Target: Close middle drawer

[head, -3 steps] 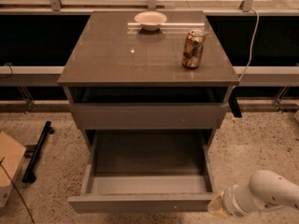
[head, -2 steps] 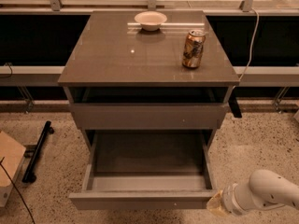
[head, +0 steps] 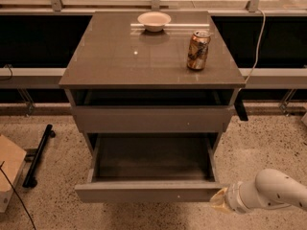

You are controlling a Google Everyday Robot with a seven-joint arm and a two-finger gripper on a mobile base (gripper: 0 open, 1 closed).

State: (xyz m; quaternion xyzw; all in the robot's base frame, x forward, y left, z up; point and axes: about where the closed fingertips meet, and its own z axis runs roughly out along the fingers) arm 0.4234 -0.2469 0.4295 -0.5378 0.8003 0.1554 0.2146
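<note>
- The grey-brown cabinet [head: 144,61] has a smooth, faintly glossy flat top that catches a small spot of light; its body is square-edged.
- The middle drawer [head: 148,191] is pulled far out toward the camera. It has a flat, handleless grey-brown front with a tiny dot right of centre, and its plain grey box is open to view.
- The upper drawer front [head: 152,119] above it sits nearly flush, with a dark gap under the top.
- A shallow round white bowl [head: 154,20] stands near the top's back edge; a gold-and-brown metal drink can [head: 198,50] stands upright to the right, well apart from it.
- The gripper [head: 219,202], a yellowish tip on a rounded white arm [head: 276,193], is low at the right, just beside the middle drawer's front right corner. Contact cannot be told; it is clenched and holds nothing visible.
- The floor [head: 268,147] is speckled terrazzo. A black bar [head: 38,155] and a brown cardboard box [head: 9,169] lie at left; a white cable [head: 259,37] hangs at right.
</note>
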